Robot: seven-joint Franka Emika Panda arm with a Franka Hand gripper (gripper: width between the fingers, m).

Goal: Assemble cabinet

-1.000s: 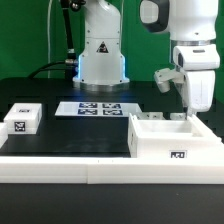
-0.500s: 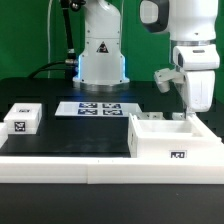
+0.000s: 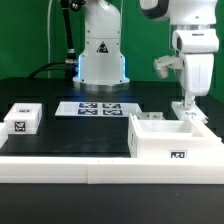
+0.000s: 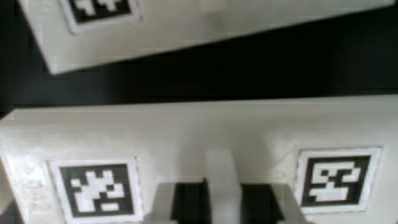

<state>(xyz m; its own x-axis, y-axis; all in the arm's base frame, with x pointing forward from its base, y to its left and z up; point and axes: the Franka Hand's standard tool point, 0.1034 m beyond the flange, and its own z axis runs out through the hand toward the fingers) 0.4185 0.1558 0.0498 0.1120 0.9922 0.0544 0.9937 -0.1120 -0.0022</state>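
The cabinet's large white box [image 3: 160,147] stands at the exterior view's right, near the front, with a tag on its front wall. Just behind its far right corner my gripper [image 3: 187,104] is shut on a flat white door panel [image 3: 191,113], which it holds slightly above the table. In the wrist view my gripper [image 4: 222,201] clamps a white ridge of that door panel [image 4: 196,140] between two dark fingers [image 4: 185,203], with a tag on either side. Another white tagged piece [image 4: 196,30] lies beyond it. The small tagged block [image 3: 22,118] sits at the exterior view's left.
The marker board [image 3: 98,108] lies flat mid-table in front of the white robot base [image 3: 101,55]. A long white rail [image 3: 90,170] edges the table's front. Black tabletop lies between the block and the box.
My jaws have closed on the door panel. The arm has then risen, lifting the panel a little behind the box.
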